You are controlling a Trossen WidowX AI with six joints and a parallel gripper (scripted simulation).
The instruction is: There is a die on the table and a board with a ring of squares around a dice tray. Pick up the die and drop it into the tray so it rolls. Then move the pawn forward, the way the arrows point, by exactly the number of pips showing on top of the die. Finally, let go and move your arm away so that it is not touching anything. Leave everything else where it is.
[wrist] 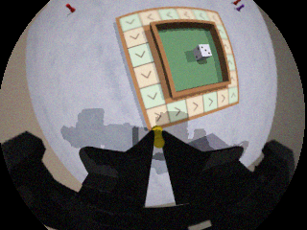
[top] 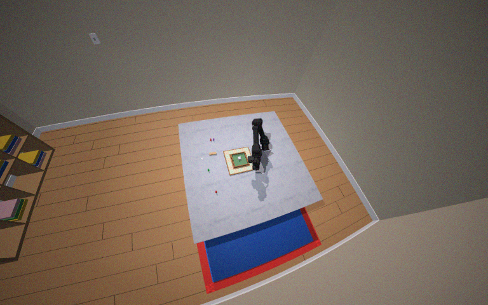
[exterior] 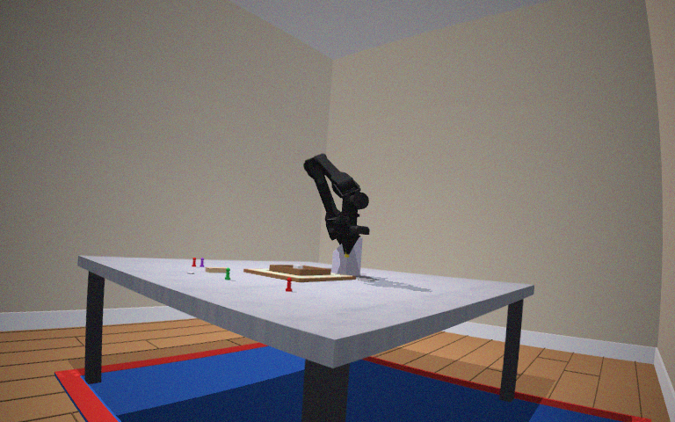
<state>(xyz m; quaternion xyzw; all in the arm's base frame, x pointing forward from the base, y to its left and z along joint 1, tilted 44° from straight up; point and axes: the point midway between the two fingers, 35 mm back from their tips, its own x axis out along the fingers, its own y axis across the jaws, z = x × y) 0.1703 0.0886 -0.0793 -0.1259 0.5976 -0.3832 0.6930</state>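
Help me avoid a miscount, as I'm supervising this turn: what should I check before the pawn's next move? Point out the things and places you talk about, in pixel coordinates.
1. White cubic die (top: 239, 157) (exterior: 297, 266) (wrist: 204, 50) inside the brown-walled, green-floored square tray (top: 233, 161) (exterior: 279, 269) (wrist: 165, 67): ok.
2. Small yellow pawn (exterior: 346, 255) (wrist: 158, 139) gripped by the black hand (top: 255, 166) (exterior: 346, 251) (wrist: 157, 133): ok.
3. Pawn raised above the square arrow-marked board (top: 226, 161) (exterior: 258, 272) (wrist: 146, 75): ok.
4. Exact top pip count: cannot tell, pips too blurred.
5. Small green pawn (top: 208, 169) (exterior: 227, 273) standing off the board: ok.
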